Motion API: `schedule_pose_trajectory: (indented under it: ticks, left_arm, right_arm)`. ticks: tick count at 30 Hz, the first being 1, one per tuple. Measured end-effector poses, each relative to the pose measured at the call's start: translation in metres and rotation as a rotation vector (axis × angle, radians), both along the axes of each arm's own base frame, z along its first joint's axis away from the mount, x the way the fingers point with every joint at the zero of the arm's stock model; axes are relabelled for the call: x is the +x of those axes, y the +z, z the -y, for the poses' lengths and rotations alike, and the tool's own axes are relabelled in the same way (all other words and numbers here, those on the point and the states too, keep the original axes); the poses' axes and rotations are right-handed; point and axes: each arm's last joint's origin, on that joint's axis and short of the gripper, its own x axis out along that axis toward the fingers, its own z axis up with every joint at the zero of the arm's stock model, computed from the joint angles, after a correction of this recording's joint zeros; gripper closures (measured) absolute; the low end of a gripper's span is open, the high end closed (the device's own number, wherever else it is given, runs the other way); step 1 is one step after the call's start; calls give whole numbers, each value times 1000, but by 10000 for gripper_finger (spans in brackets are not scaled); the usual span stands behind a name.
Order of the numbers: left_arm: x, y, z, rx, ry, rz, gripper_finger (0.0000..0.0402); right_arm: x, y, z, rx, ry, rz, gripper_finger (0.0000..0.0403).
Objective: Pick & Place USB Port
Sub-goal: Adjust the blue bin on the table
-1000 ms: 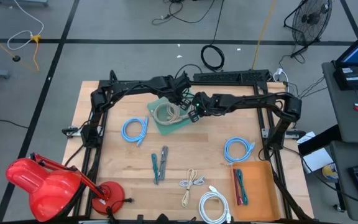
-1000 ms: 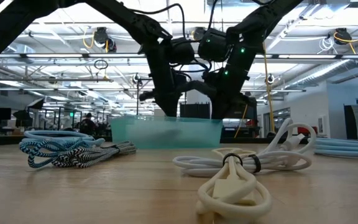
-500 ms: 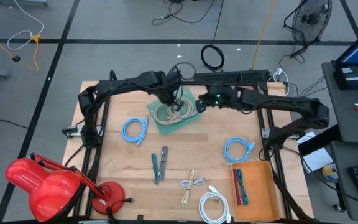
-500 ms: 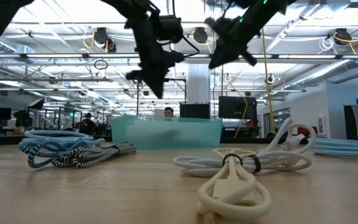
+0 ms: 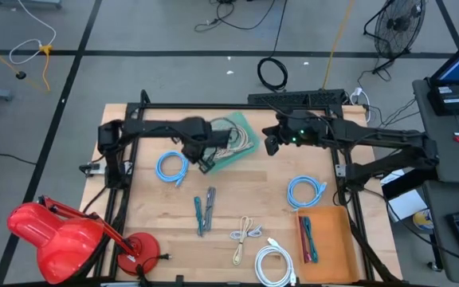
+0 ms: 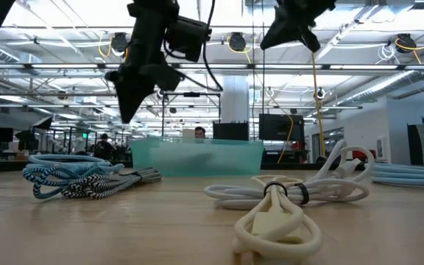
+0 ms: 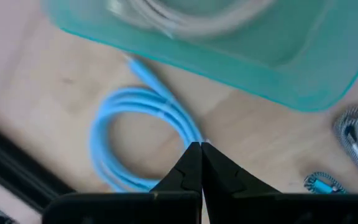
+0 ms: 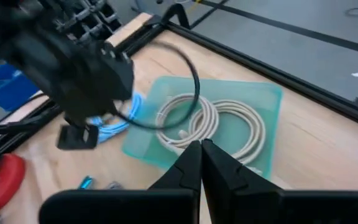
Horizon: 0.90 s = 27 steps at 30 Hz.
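A teal tray [image 5: 244, 125] sits on the far middle of the table, with beige coiled cables [image 5: 233, 142] lying inside it; the right wrist view shows two coils [image 8: 216, 121] on the tray's floor [image 8: 263, 99]. My left gripper [image 5: 205, 158] hangs shut in the air over the tray's near-left edge, between the tray [image 7: 278, 68] and a light-blue coiled cable [image 7: 138, 134] that lies flat on the wood. My right gripper [image 5: 271, 144] hovers shut just right of the tray, high above the table [image 6: 293, 29]. Neither holds anything.
More cables lie on the wood: a blue coil [image 5: 305, 191] at right, braided teal and grey cables [image 5: 204, 209], a beige bundle [image 5: 245, 233], a white coil [image 5: 273, 263]. An orange tray [image 5: 329, 239] with two cables sits near right. A red lamp [image 5: 58, 235] occupies the near-left corner.
Both grippers have risen out of the teal tray and parted. The left one has gone toward the table's near-left, past the tray's edge; the right one has drawn back toward the table's right. The tray has stayed put.
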Motion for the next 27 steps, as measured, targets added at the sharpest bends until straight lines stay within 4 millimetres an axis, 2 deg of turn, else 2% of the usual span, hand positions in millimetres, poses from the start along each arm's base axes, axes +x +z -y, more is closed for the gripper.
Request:
schedule_pose_trajectory:
  ticks: [5, 10, 17, 27]
  left_arm:
    - [-4, -43, 16, -85, 40, 34, 401]
    - [-9, -66, 11, -63, 95, 62, 401]
    - [-4, -63, -24, 10, 147, 176, 401]
    - [-6, -51, -92, 131, 227, 341, 401]
  right_arm:
    - [0, 2, -9, -12, 17, 7, 403]
    - [1, 2, -15, 5, 29, 21, 403]
    - [1, 2, -24, -1, 35, 20, 403]
    - [3, 1, -40, 7, 45, 21, 403]
